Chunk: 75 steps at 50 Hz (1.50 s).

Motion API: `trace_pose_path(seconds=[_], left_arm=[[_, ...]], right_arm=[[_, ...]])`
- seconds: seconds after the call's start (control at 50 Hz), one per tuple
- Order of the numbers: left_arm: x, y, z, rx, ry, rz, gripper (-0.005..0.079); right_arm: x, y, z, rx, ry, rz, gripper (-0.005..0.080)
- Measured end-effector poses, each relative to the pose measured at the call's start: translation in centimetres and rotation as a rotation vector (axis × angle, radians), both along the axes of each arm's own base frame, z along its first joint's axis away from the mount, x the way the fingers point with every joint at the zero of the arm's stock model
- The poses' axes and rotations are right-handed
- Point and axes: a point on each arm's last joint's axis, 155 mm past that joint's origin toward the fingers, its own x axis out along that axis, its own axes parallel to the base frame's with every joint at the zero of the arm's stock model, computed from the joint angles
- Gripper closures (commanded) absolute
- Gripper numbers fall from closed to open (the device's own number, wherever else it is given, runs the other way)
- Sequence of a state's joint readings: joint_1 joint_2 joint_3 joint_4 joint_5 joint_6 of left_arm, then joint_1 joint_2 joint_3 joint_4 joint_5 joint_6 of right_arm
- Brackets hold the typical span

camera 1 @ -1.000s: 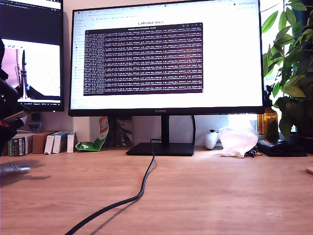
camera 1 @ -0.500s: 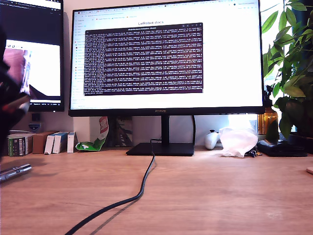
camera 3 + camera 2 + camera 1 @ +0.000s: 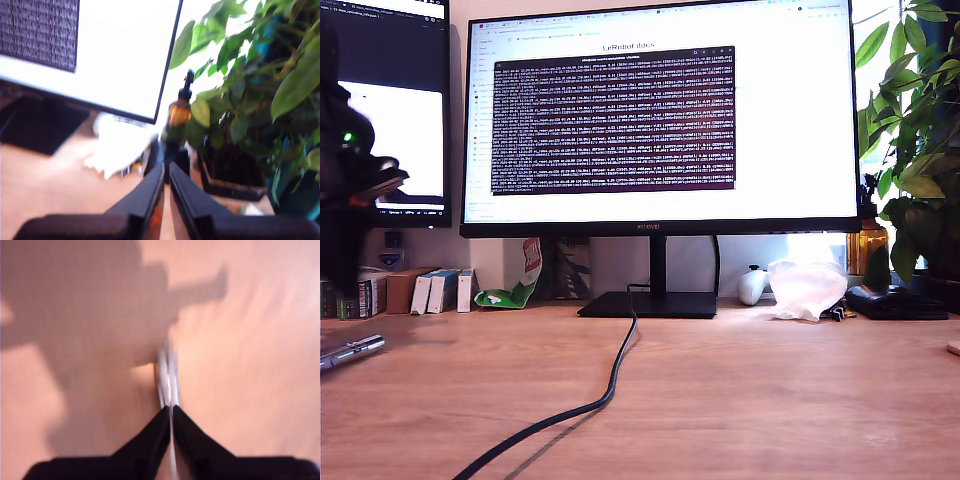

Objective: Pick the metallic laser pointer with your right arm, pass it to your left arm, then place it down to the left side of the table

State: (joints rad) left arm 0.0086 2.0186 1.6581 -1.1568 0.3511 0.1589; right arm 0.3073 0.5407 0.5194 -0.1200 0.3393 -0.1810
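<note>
The metallic laser pointer [image 3: 350, 350] lies flat on the table [image 3: 740, 400] at the exterior view's left edge, a short silver cylinder. My first arm [image 3: 345, 190] is a dark blurred shape with a green light, standing above it and apart from it. In the first wrist view the pointer [image 3: 167, 375] shows blurred on the wood just beyond my first gripper [image 3: 171, 409], whose jaws stand together with only a thin slit and hold nothing. My second gripper [image 3: 166, 165] is shut and empty, facing the monitor and plant; it does not show in the exterior view.
A black cable [image 3: 600, 390] runs from the monitor stand [image 3: 650, 303] across the table toward the front. Small boxes [image 3: 430, 290] line the back at the exterior view's left. A white crumpled bag [image 3: 805, 287], an amber bottle [image 3: 177, 117] and a plant [image 3: 920, 150] stand at its right.
The pointer, blurred a second ago, has come to rest on the table. The first arm has risen up and away from it.
</note>
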Motion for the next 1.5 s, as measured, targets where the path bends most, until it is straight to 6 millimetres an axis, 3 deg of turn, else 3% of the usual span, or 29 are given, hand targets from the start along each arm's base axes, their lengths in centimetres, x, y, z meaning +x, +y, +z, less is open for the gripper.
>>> trace_pose_path(seconds=[0.2, 0.34, 0.46, 0.74, 0.94, 1.04, 1.12, 1.3, 1.5], left_arm=[[3.7, 0.7, 0.3, 0.034, -0.146, 0.026, 0.0758], [5.2, 2.7, 0.7, 0.146, -0.216, 0.048, 0.0758], [5.8, 4.1, 2.5, 0.215, -0.309, 0.088, 0.0758], [3.5, 5.5, 7.4, 0.272, -0.555, 0.151, 0.0758], [0.0, 5.8, 5.7, 0.272, -0.600, 0.183, 0.0758], [-0.9, 5.8, 5.9, 0.271, -0.651, 0.198, 0.0758], [-1.3, 6.4, 7.6, 0.296, -0.738, 0.228, 0.0758], [-2.5, 6.8, 13.7, 0.303, -0.991, 0.308, 0.0758], [-2.0, 6.1, 18.9, 0.234, -1.182, 0.363, 0.0758]], right_arm=[[0.1, -0.1, 0.3, 0.127, -0.018, -0.022, 0.0760], [0.5, -0.6, -1.7, 0.099, 0.059, -0.058, 0.0760], [1.2, -1.4, -3.3, 0.080, 0.113, -0.100, 0.0759], [1.4, -6.1, -3.6, 0.105, 0.108, -0.269, 0.0752], [0.7, -7.2, -5.7, 0.154, 0.131, -0.317, 0.0752], [0.4, -7.3, -6.9, 0.174, 0.148, -0.332, 0.0752], [0.4, -7.9, -6.5, 0.197, 0.121, -0.371, 0.0752], [-0.4, -10.2, -3.9, 0.290, -0.079, -0.494, 0.0752], [-0.4, -10.5, -4.4, 0.302, -0.171, -0.498, 0.0752]])
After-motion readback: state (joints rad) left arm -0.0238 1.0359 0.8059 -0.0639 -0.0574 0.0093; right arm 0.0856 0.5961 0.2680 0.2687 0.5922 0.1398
